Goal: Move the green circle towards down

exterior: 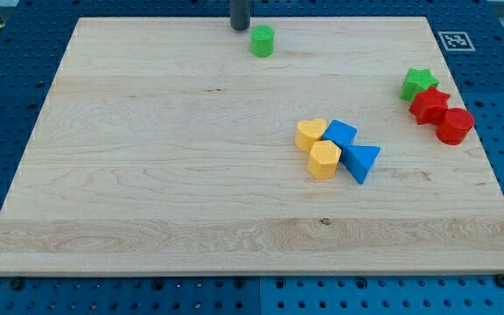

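The green circle (262, 41) is a small green cylinder near the view's top edge of the wooden board (147, 175), a little right of centre. My tip (240, 26) is the lower end of the dark rod, which comes down from the view's top. It stands just left of and slightly above the green circle, with a small gap between them.
A green star (419, 83), a red star (429, 104) and a red circle (454, 126) cluster at the view's right. A yellow heart (311, 133), a yellow hexagon (324, 160), a blue block (340, 134) and a blue triangle (360, 161) cluster right of centre. A marker tag (455, 40) sits at top right.
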Controlling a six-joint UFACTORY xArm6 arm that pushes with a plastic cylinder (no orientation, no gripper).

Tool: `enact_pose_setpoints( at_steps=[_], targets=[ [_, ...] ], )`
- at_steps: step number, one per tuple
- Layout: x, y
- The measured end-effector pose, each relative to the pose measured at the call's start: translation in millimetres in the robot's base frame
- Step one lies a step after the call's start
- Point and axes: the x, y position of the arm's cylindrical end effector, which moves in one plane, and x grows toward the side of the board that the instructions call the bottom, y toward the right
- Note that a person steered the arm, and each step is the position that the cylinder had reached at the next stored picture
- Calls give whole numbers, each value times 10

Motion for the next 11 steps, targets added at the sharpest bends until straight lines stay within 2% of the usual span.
enact_pose_setpoints(
  at_steps=[2,7,11],
  targets=[
    [71,-17],
    [71,377],
    [215,139]
  ],
)
